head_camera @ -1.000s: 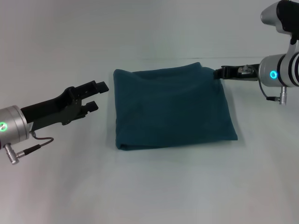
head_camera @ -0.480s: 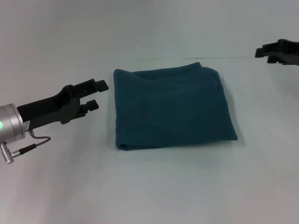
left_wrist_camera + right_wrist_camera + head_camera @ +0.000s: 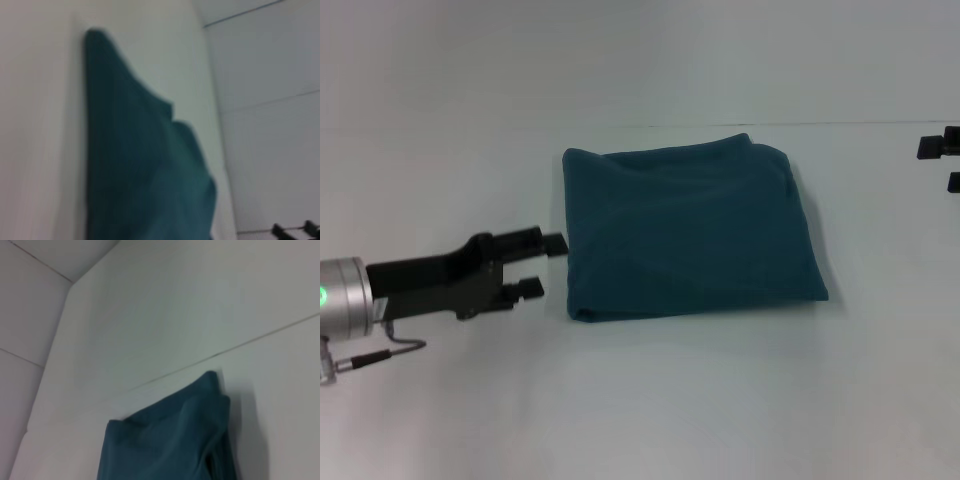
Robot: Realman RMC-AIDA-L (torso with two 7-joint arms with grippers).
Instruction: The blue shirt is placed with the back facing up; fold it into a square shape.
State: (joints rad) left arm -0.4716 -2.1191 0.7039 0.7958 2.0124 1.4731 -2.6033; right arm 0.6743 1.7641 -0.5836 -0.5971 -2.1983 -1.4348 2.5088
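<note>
Shirt [image 3: 692,230] lying folded into a rough square mid-surface [image 3: 650,400], unmoved, slightly wider than deep, folded edge facing the left gripper [image 3: 540,265]. That gripper, fingers spread, is now sitting lower and nearer the shirt's near-left corner. The right gripper [image 3: 942,160] is retreating, cut off at the frame's edge, fingers apart.

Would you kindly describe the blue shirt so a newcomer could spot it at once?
On the white table, between the left gripper and the right gripper, lies the blue shirt. It is dark teal cloth folded into a rough square, the only coloured thing there.
</note>
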